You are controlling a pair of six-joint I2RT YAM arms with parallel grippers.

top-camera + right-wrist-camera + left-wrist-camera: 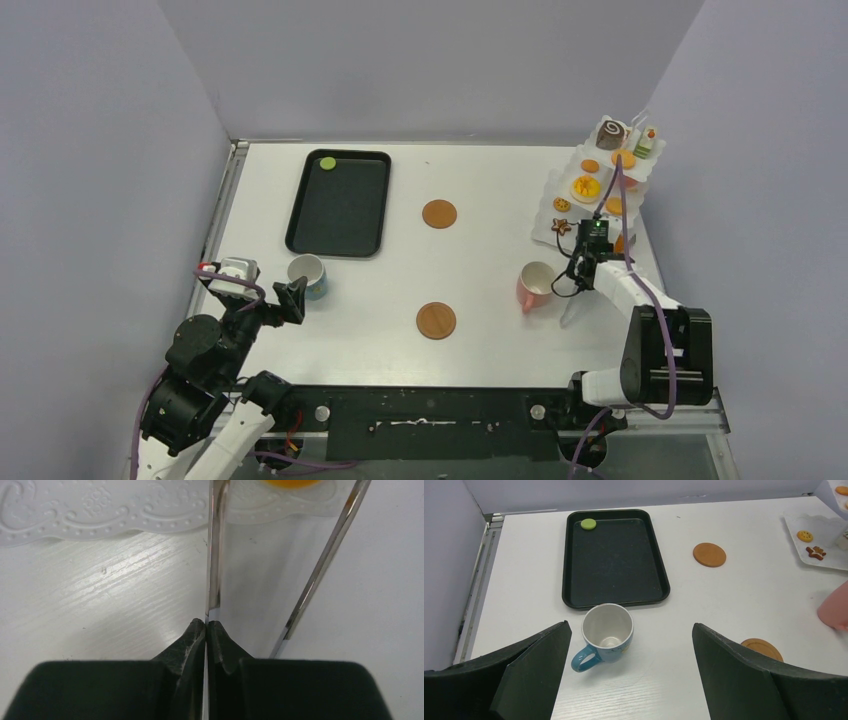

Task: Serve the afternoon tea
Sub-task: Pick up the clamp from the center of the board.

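L gripper (pixel 631 628): fingers wide open, nothing held. Blue cup (pixel 607 630) stands upright just past the tips, in line w/ the gap, nearer the finger on the picture's left. Its handle points back toward that finger; no contact seen. L wrist view looks down inside the cup: pale, bare bottom.

R gripper (pixel 206 625): fingers pressed together on one thin metal arm of the tongs (pixel 214 555). The other arm runs free, angling off to the right. Only R wrist view shows this grip; in top view the tongs are just a thin, pale shape. Pink cup (pixel 535 285) sits on the table just left of R gripper, apart from it. It's out of R wrist view, and shows only as a pink edge at the right of L wrist view.

Mid-table: near coaster (pixel 436 320) and far coaster (pixel 439 213), both brown, well apart.

Further left: black tray (pixel 340 215) w/ green disc (pixel 327 162) in its far-left corner.

Far right: white tiered stand (pixel 548 212) w/ orange tart (pixel 586 187), cookie (pixel 562 204), choc swirl roll (pixel 610 132), cake slice (pixel 646 143). R wrist view adds the stand's embossed rim just beyond the tong arms. Can't tell if they touch it.
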